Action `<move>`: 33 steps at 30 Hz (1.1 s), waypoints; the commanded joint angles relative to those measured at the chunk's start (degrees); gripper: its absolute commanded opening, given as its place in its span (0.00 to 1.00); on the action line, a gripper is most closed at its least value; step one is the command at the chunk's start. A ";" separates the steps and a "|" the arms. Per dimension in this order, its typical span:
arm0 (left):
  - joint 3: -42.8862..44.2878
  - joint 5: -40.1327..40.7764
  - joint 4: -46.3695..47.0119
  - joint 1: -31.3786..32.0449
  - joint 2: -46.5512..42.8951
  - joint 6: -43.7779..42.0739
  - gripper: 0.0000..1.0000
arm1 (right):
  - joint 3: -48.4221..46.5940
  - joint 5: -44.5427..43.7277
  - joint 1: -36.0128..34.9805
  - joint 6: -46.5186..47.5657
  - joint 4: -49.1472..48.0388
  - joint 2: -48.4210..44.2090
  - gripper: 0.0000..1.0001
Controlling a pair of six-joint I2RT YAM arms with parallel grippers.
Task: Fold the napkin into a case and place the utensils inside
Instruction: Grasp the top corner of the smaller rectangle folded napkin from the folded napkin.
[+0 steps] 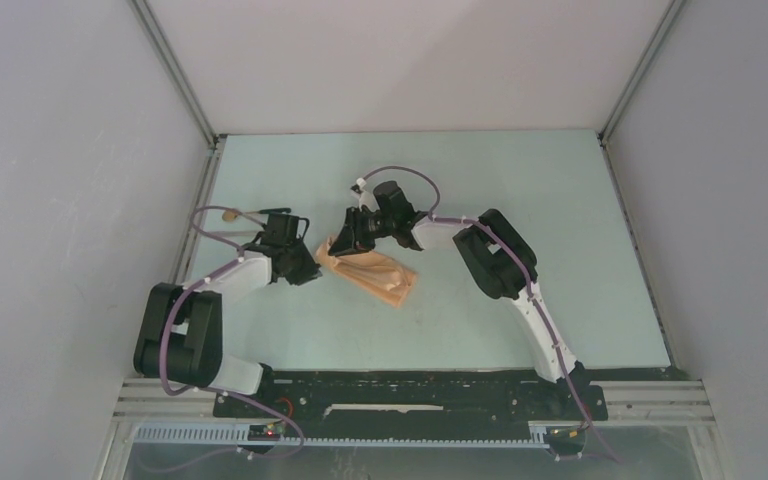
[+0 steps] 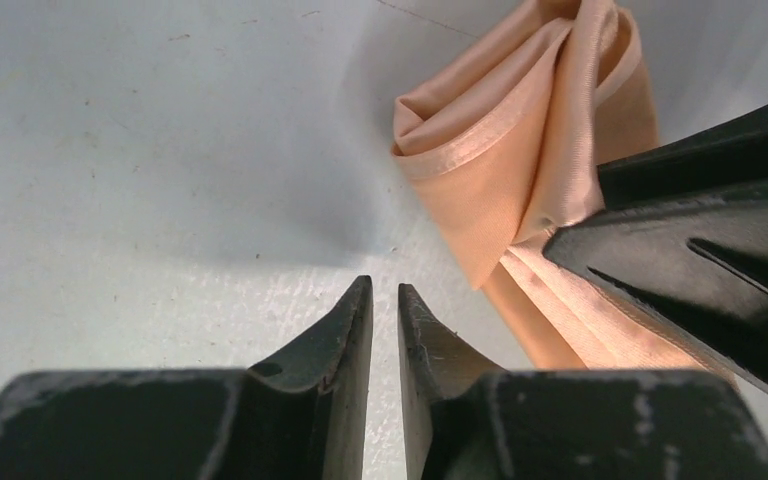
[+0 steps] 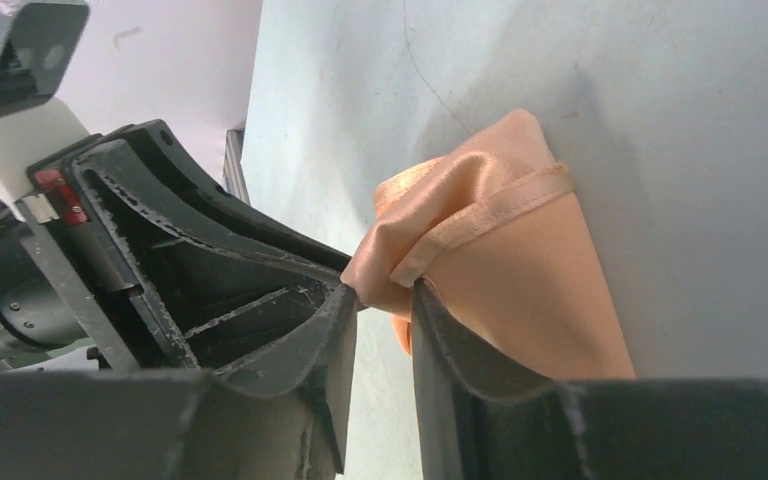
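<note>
The napkin [image 1: 380, 275] lies near the middle of the table [image 1: 530, 200], folded into a narrow peach wedge with layered, hemmed edges; its long axis runs on a slant from the upper left to the lower right in the top view. Its upper-left end is bunched and raised off the surface. The right gripper [image 1: 346, 240] reaches down onto that end, and in the right wrist view its fingers [image 3: 332, 335] stand narrow, one on each side of a gathered fold of cloth, pinching it just under the satin hem. In the left wrist view the cloth draws into creases toward that pinch. The left gripper [image 1: 307, 264] sits low just to the left of the napkin, close to the right gripper. Its fingers [image 2: 352, 325] are almost together, with only a thin slot between them, and nothing lies in that slot; their tips point at bare table just short of the cloth. The spoon [image 1: 232, 213] lies well apart at the table's left edge, behind the left arm, its gold bowl to the left and its dark handle to the right.
</note>
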State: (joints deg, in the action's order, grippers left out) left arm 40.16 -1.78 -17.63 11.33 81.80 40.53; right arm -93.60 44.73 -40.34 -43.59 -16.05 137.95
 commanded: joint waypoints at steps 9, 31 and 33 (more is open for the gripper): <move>4.98 -2.16 1.62 2.28 -0.56 -1.24 0.40 | 2.30 1.56 2.10 -6.29 -6.73 -0.60 0.00; 18.08 9.13 -9.50 7.59 10.99 -4.58 0.28 | 5.36 2.03 3.69 -8.91 -10.75 -1.66 0.00; 19.19 10.89 -10.65 8.14 11.95 -5.38 0.28 | 5.31 2.11 3.65 -8.89 -10.64 -1.55 0.00</move>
State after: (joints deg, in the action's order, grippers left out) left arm 56.29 3.53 -24.60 18.63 92.47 37.91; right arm -88.12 46.41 -36.73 -52.01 -24.73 137.97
